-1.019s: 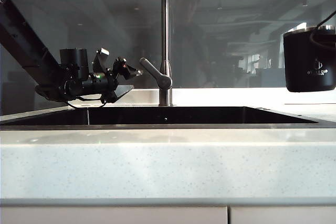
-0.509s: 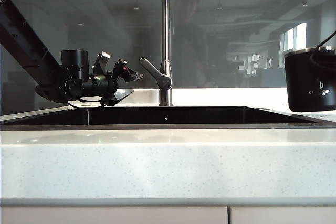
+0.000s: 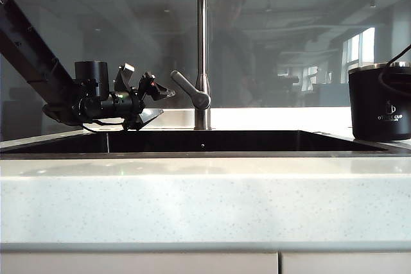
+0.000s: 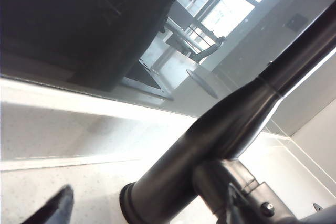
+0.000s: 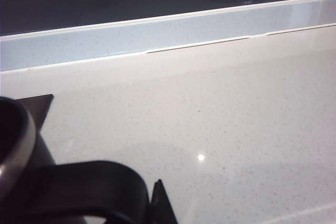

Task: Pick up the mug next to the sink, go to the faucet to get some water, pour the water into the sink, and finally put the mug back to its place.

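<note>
The matte black mug [image 3: 380, 104] with its silver rim stands upright at the far right, its base down at the level of the pale countertop [image 3: 205, 203] beside the sink [image 3: 212, 141]. My right gripper [image 5: 143, 203] is shut on the mug's handle [image 5: 89, 182]; only its cable shows in the exterior view. The faucet [image 3: 202, 43] rises behind the sink's middle, lever [image 3: 191, 90] angled left. My left gripper [image 3: 159, 102] hangs open just left of the lever's end. In the left wrist view the faucet's base [image 4: 210, 145] lies between my fingertips [image 4: 58, 208].
A dark glass pane [image 3: 289, 36] runs behind the counter, with a low pale ledge [image 5: 157, 35] at its foot. The left arm [image 3: 32, 56] slants down from the upper left over the sink's left end.
The mug has come down from well above the counter to counter level at the far right. My left gripper has stayed by the faucet lever.
</note>
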